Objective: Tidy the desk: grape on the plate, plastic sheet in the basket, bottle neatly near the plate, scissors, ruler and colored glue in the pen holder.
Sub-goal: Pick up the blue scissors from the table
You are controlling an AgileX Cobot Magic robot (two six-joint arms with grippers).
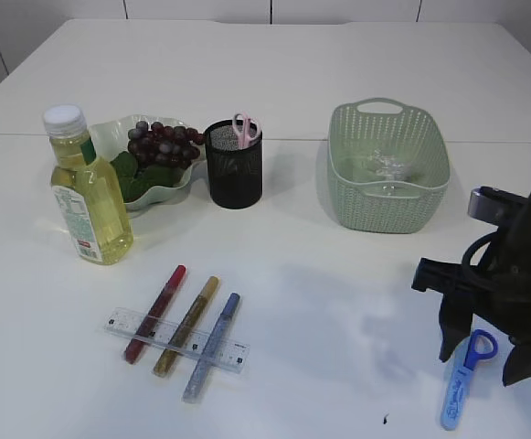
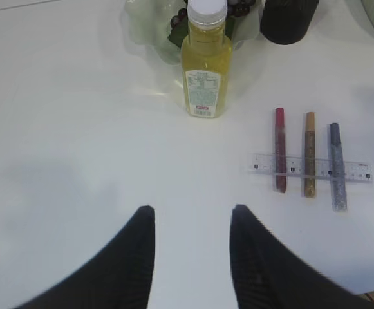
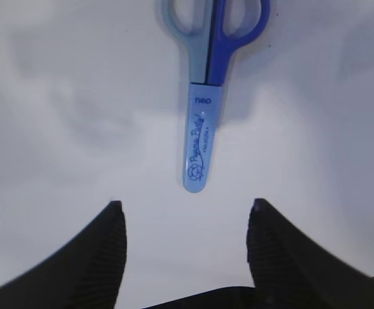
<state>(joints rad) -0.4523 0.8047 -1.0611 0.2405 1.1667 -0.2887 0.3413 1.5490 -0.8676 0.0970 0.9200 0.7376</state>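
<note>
Nearest the exterior camera, at the front right of the tabletop [image 1: 274,82], lie the blue scissors [image 1: 462,384], sheathed tip toward the front edge and handle loops pointing back, right under the dark right arm. Taking the pen holder [image 1: 235,165] as the landmark: a pink pair of scissors [image 1: 245,129] already stands in it, the plate [image 1: 169,190] with the grape [image 1: 162,144] sits just to its left, the bottle [image 1: 86,192] stands in front of the plate, and the basket [image 1: 388,154] is off to its right with something clear inside. In front and left of the holder the ruler [image 1: 175,339] lies across the top of three glue sticks [image 1: 185,326].

From the left wrist, the left claw [image 2: 192,222] hangs over bare tabletop, fingers moderately apart and holding nothing; the bottle is straight ahead and the glue sticks ahead to the right.

From the right wrist, the right claw [image 3: 185,219] is spread wide and empty. The blue scissors lie just ahead of it, long axis running away from the claw, sheathed tip nearest, centred between the fingers but not touching. The right arm is plainly nearer, so the pick looks to be its job.
</note>
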